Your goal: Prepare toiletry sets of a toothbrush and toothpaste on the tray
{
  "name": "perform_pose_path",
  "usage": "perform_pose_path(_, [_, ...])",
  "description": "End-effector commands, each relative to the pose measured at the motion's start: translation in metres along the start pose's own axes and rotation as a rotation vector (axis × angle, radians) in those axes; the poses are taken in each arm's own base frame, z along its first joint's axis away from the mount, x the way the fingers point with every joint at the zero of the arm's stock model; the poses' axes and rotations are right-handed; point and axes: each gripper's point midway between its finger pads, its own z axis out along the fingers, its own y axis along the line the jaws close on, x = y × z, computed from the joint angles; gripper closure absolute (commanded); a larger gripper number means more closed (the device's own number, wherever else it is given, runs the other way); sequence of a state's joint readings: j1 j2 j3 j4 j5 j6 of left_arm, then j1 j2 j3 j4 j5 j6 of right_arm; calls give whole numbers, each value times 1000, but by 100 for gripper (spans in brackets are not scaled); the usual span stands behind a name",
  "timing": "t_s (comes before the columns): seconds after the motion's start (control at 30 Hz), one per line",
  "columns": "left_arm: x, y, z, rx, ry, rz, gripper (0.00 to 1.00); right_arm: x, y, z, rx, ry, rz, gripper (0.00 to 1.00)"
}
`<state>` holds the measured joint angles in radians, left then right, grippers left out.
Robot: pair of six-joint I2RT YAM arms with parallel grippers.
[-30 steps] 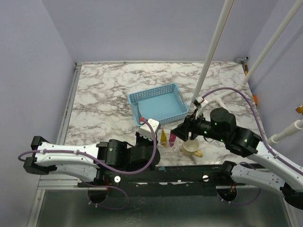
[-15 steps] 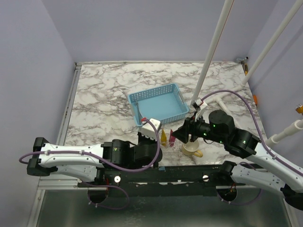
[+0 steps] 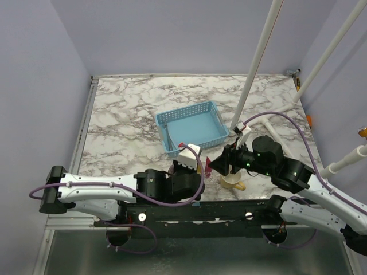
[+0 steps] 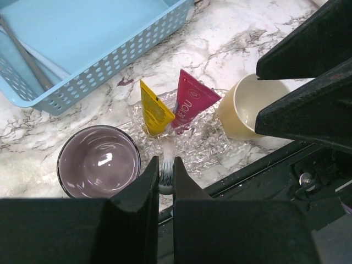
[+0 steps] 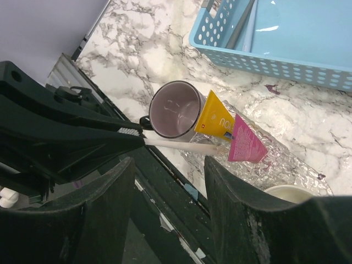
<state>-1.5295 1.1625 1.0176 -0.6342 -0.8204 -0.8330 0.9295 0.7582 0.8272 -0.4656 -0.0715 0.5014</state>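
Note:
My left gripper (image 4: 166,175) is shut on the bristle head of a whitish toothbrush (image 4: 167,149). The handle points at the crinkled foil tray (image 4: 212,151). A yellow tube (image 4: 155,113) and a pink tube (image 4: 191,102) stand tilted side by side on that tray. In the right wrist view the toothbrush (image 5: 181,146) reaches from the left fingers to the base of the yellow tube (image 5: 218,122), beside the pink tube (image 5: 246,144). My right gripper (image 5: 169,163) is open and empty, hovering over the table's near edge by the tray. In the top view the two grippers, left (image 3: 196,169) and right (image 3: 215,164), are close together.
A purple mug (image 4: 99,162) stands left of the tray and a cream mug (image 4: 250,107) right of it. A blue basket (image 3: 192,123) behind holds a grey stick-like item (image 4: 25,55). White poles (image 3: 255,63) rise at the back right. The black front rail (image 5: 181,220) is just below.
My left arm has moved right and down with the toothbrush towards the tray and now covers the purple mug in the top view. My right gripper has shifted slightly down.

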Motion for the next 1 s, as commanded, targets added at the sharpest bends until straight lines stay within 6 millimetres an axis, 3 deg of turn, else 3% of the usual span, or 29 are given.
perform_pose_path(0.0, [7,-2,9,-16,5,4,100,0,-5,0,22,-12,5,43])
perform_pose_path(0.63, [32,-10,35,-79,36,27,100,12,-11,-2,40,14,6,42])
perform_pose_path(0.97, [34,-8,35,-99,56,51,100,14,-12,-1,41,23,9,41])
